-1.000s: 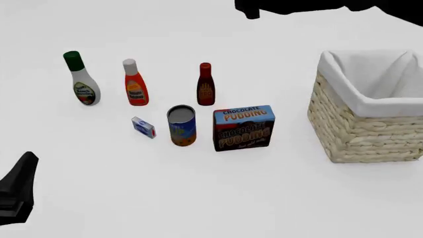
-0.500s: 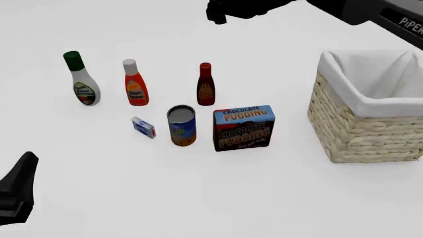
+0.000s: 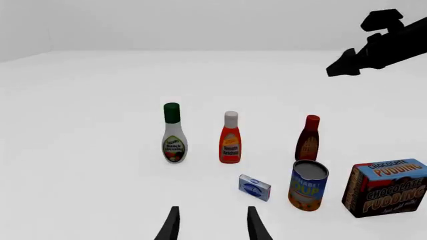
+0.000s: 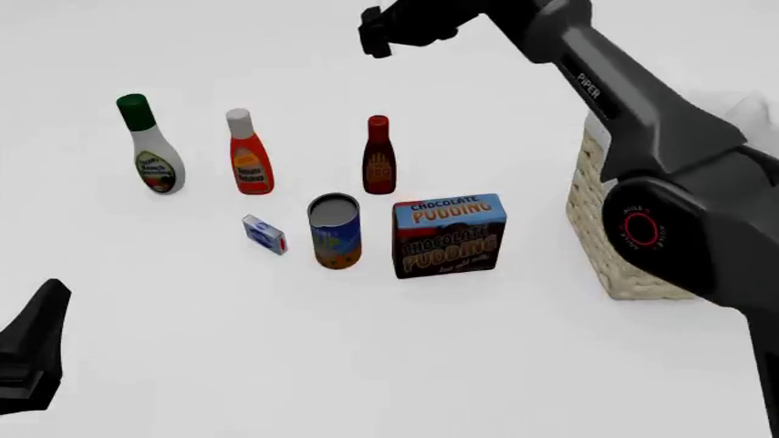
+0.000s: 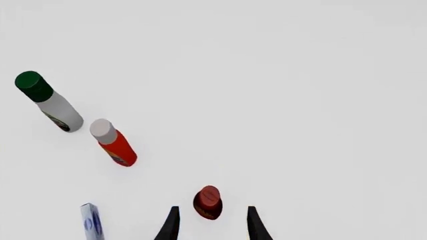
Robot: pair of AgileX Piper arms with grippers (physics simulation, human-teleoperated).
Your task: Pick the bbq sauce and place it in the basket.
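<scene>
Dark brown-red bbq sauce bottle (image 4: 379, 155), red cap, orange-tan label: upright on the white table (image 4: 365, 365), untouched, rightmost in a row with the ketchup bottle (image 4: 248, 152) and the green-capped dressing bottle (image 4: 150, 144). In front of it: soup can (image 4: 335, 230), chocolate pudding box (image 4: 448, 234), small blue packet (image 4: 264, 234).

Wicker basket (image 4: 593, 214): well apart to the right, mostly hidden behind my right arm.

My right gripper (image 5: 209, 224): high above the sauce, fingers apart, empty; the red cap shows between them in its wrist view.

My left gripper (image 3: 209, 225): parked low at the near left, fingers spread, idle.

Step in hand, by my judgement: approach for the pick. Next move calls for a straight descent over the cap, closing on the neck without nudging the can.
</scene>
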